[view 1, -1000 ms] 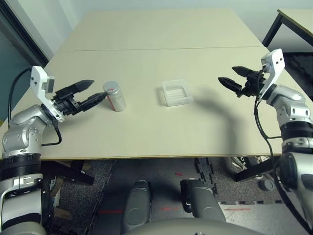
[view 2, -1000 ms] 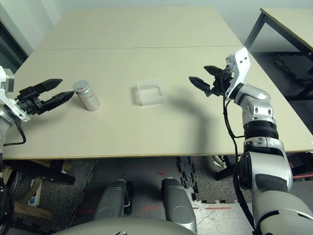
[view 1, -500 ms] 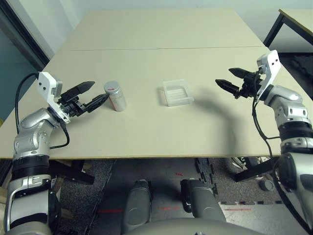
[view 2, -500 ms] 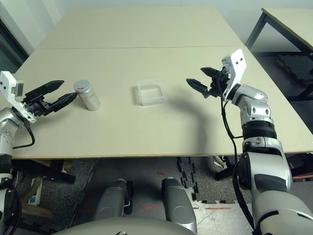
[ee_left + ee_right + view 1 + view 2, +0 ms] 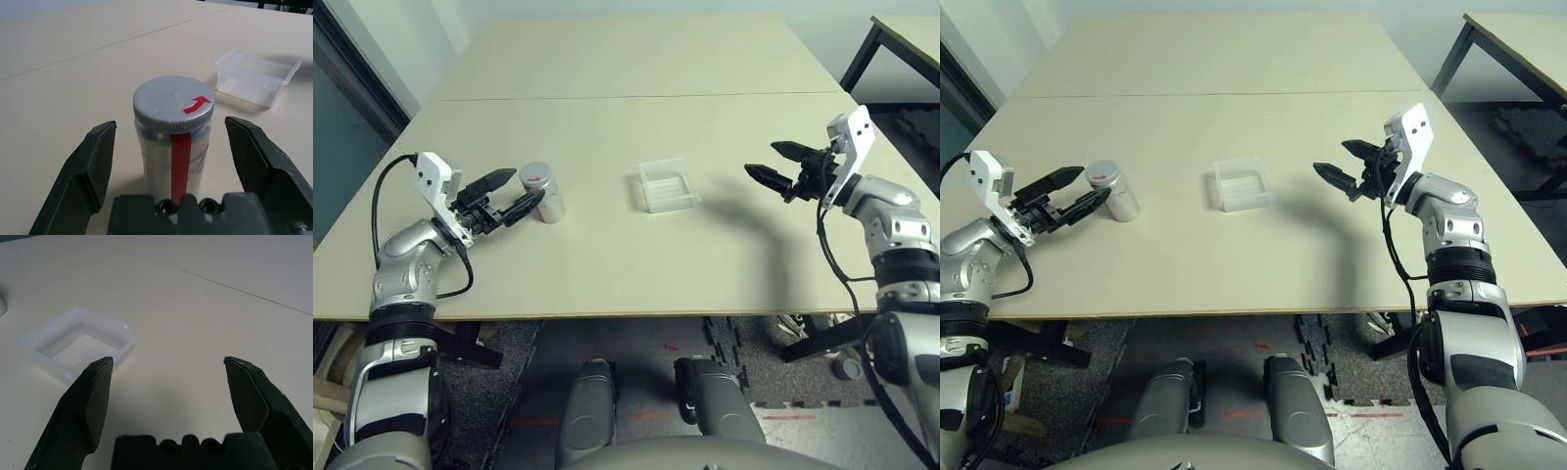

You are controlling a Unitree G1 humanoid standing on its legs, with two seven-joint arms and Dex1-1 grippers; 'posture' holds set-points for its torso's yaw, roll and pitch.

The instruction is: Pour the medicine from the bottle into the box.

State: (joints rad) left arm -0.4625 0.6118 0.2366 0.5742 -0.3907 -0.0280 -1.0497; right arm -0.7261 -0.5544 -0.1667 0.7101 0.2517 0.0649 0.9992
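The bottle [image 5: 543, 191] is a small silvery cylinder with a red stripe, standing upright on the table's left part. Its grey cap [image 5: 173, 104], marked with a red arrow, is on. The medicine is hidden inside. My left gripper [image 5: 527, 186] is open, one finger on each side of the bottle [image 5: 173, 147], and touches nothing. The box [image 5: 668, 185], a clear shallow square tray, sits in the middle of the table. My right gripper [image 5: 762, 159] hovers open to the right of the box [image 5: 78, 345], a good gap away, holding nothing.
The pale table [image 5: 636, 59] stretches far back, with a seam line [image 5: 636, 96] across it. A second table with a dark frame [image 5: 867, 54] stands at the far right. Bare surface lies between bottle and box.
My left gripper has moved right, up to the bottle, so that its open fingers now flank it. The right gripper has barely shifted. Bottle and box have not moved.
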